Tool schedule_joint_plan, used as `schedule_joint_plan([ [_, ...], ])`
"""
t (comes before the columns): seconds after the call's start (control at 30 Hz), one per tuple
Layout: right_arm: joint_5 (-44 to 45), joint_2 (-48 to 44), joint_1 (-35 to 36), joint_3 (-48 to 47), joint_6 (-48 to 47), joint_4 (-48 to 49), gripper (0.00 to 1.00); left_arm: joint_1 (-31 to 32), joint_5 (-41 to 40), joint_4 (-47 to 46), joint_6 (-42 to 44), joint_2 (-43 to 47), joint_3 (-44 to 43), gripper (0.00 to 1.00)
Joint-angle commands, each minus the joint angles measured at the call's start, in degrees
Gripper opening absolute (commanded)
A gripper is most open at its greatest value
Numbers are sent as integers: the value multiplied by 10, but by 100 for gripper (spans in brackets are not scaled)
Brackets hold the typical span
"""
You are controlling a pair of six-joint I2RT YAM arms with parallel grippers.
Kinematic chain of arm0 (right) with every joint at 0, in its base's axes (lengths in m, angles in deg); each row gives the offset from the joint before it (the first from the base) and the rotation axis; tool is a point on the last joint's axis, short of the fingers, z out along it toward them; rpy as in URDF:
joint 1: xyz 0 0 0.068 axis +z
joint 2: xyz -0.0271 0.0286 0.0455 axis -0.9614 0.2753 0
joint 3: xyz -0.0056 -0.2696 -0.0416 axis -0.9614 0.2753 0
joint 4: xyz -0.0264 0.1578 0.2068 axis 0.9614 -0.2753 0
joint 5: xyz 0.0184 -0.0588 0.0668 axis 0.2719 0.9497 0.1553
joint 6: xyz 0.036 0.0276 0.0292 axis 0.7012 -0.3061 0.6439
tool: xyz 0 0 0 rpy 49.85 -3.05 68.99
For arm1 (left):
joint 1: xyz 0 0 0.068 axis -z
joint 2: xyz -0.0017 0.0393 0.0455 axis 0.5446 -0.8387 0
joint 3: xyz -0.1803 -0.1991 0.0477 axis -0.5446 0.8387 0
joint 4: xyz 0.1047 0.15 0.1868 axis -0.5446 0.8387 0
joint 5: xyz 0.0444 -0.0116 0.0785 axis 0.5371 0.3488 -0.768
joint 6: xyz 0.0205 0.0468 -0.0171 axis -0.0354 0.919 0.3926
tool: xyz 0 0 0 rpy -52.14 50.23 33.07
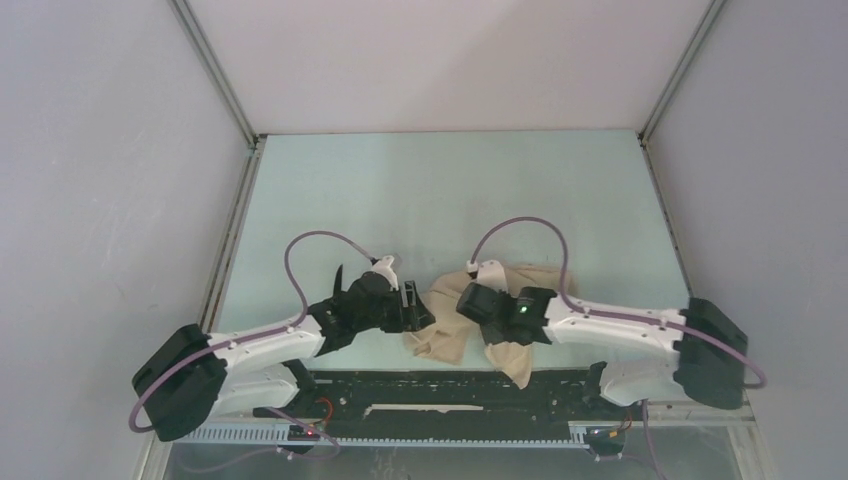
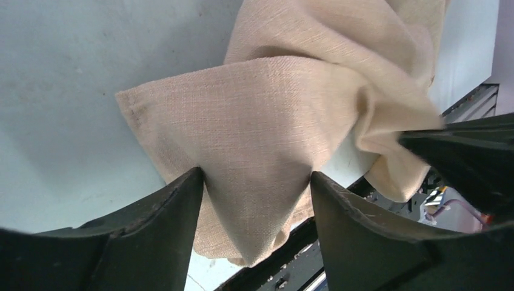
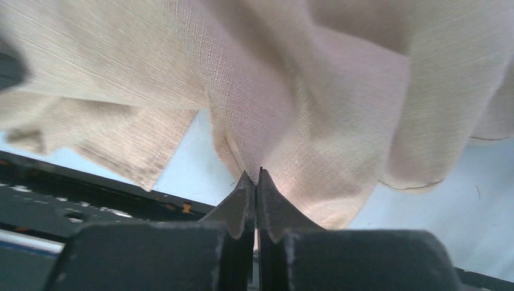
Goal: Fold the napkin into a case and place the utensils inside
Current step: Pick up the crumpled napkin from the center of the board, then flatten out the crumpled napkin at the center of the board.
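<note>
The napkin (image 1: pixel 443 338) is a beige cloth lying bunched at the table's near edge, between the two arms, with one corner hanging over the black rail. It is loose, not a folded case. My left gripper (image 1: pixel 414 304) is at its left side. In the left wrist view a hanging fold of the napkin (image 2: pixel 260 121) sits between the wide-apart fingers of that gripper (image 2: pixel 256 176). My right gripper (image 1: pixel 472 300) is over the cloth's middle. Its tips (image 3: pixel 254 174) are pinched together on a fold of napkin (image 3: pixel 339 109), lifting it off the table. The utensils are out of view but for a black end showing just behind the left arm.
A black rail (image 1: pixel 450 392) runs along the near edge under the hanging cloth. The pale green table (image 1: pixel 450 190) reaches back to white walls on three sides. The right gripper's dark body (image 2: pixel 467 151) shows close by in the left wrist view.
</note>
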State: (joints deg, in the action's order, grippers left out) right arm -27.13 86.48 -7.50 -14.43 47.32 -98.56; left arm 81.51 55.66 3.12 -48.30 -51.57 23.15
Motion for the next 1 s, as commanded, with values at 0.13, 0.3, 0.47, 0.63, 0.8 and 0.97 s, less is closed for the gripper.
schedule_joint_plan([
  [0.13, 10, -173, -87, -15, -53, -24, 0, 5, -111, 61, 60, 29, -85, 33],
  [0.3, -15, -274, -170, -109, -151, -67, 0, 4, -199, 156, 183, 117, -238, 12],
  [0.47, -89, -294, -246, -235, -266, -42, 0, 5, -194, 195, 288, 101, -413, 0],
  [0.63, -240, -184, -420, -399, -303, -24, 0, 2, -271, 204, 380, 18, -570, 0],
  [0.8, -421, 20, -595, -587, -298, 7, 0, -113, -244, 100, 380, -100, -666, 0],
  [0.97, -462, 241, -657, -883, -296, -43, 0, -178, -169, 89, 403, -277, -889, 0],
])
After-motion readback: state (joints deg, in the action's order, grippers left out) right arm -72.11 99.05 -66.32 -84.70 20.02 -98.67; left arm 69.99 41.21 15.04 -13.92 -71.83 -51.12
